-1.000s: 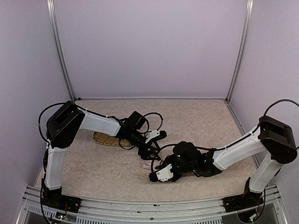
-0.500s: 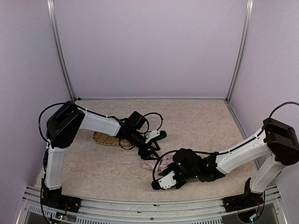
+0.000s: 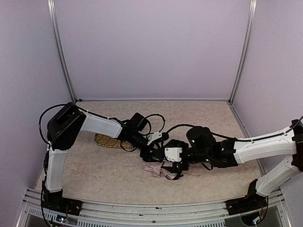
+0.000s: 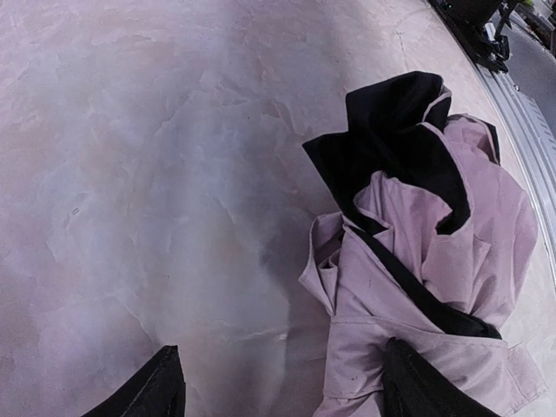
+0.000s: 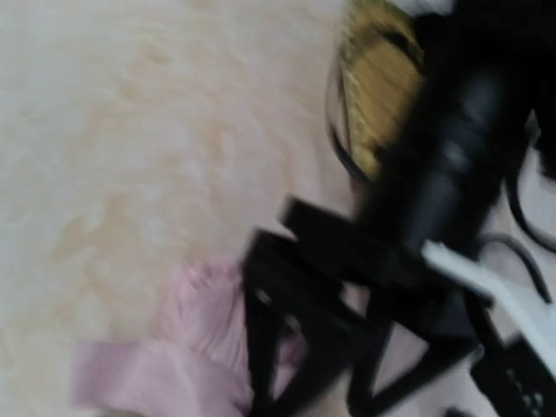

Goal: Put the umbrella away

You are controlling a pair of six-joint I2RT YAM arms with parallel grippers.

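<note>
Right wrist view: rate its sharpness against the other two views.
Right wrist view: heavily motion-blurred, the umbrella only a pink smear. Left wrist view: sharp, fabric folds crisp, a soft shadow beside them. Top external view: evenly lit, sharp, no glare.

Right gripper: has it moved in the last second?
Yes. The right gripper went away from the front rail, toward the back wall, ending over the umbrella beside the left gripper.

The left gripper (image 3: 152,152) crowds the umbrella (image 3: 151,168) from behind, and the right gripper (image 3: 171,166) blocks its right side. Its left and front are open to pass. The mat (image 3: 106,141) lies well back-left.
</note>
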